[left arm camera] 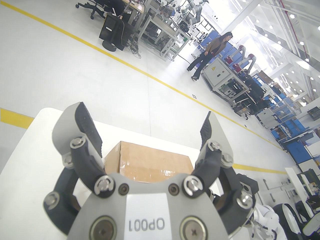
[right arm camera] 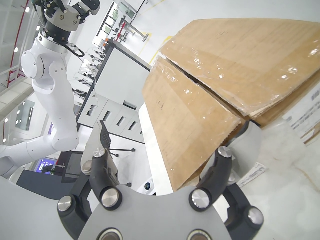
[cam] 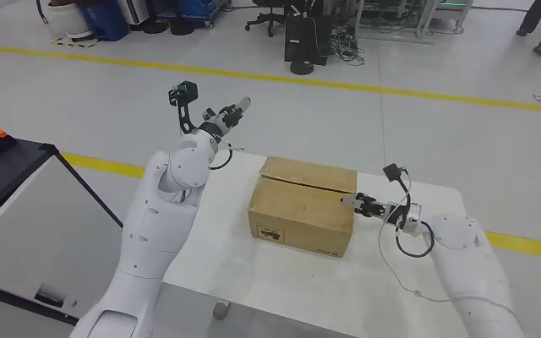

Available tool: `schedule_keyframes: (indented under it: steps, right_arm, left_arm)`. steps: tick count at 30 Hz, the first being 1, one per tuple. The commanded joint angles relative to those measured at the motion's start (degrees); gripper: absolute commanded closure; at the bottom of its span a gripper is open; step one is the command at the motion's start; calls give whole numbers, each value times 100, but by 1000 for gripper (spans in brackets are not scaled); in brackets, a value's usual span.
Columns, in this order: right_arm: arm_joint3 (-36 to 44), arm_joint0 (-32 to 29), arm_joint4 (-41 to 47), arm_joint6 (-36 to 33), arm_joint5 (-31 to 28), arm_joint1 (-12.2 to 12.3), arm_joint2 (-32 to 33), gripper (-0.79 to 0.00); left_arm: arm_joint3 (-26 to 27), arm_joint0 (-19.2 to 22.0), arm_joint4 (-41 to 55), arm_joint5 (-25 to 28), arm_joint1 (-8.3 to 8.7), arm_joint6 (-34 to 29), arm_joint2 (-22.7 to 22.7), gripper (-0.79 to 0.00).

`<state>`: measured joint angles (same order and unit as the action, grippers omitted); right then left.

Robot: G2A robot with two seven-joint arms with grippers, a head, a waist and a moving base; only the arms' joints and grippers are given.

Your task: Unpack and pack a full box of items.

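Note:
A closed cardboard box (cam: 304, 207) with clear tape over its top seam stands in the middle of the white table (cam: 254, 279). My right gripper (cam: 347, 201) is at the box's right end, level with the top edge. In the right wrist view this gripper (right arm camera: 175, 128) is open, the box (right arm camera: 225, 58) filling only part of the space between its fingers and one fingertip (right arm camera: 250, 128) touching the end face below the flaps. My left gripper (cam: 241, 106) is raised high beyond the table's far left corner, open and holding nothing. Below that gripper (left arm camera: 144, 116) sits the box (left arm camera: 147, 162).
A black table (cam: 17, 156) stands off to the left, and open floor lies beyond the box. A thin cable (cam: 401, 275) trails over the table's right part. Yellow floor lines (cam: 338, 84) run behind.

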<state>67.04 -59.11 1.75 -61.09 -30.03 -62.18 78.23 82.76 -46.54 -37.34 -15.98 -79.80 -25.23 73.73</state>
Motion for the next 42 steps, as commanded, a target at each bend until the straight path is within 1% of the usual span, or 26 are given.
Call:
schedule_keyframes:
  steps: [1,10,15,19,24,29,34,38,39,41,42]
  right_arm:
    - [5,-2,-77,65,6,6,-31,0]
    - [297,-131,-533,346,-11,68,-51,0]
    - [478,-205,-591,441,60,87,-92,0]
    - [638,-294,-550,440,-67,116,-64,0]
    - [897,-581,-358,56,-376,220,170,0]
    - [1108,-878,129,-605,-687,346,462,0]
    - [1473,-1147,389,-693,-624,493,627,0]
    - [1491,-1256,447,-584,-703,585,791,0]
    - [1456,-1276,419,-489,-711,600,876,0]
    - [1390,-1317,401,-109,-532,614,1043,0]
    - [1439,-1346,463,-75,-504,616,1038,-22]
  left_arm:
    - [0,0,0,0,0,0,0,-785]
    - [0,0,0,0,0,0,0,-785]
    - [0,0,0,0,0,0,0,-785]
    - [0,0,0,0,0,0,0,-785]
    - [0,0,0,0,0,0,0,-785]
    - [0,0,0,0,0,0,0,-785]
    - [0,0,0,0,0,0,0,-785]
    - [0,0,0,0,0,0,0,-785]
    - [0,0,0,0,0,0,0,-785]
    - [0,0,0,0,0,0,0,-785]
    - [0,0,0,0,0,0,0,-785]
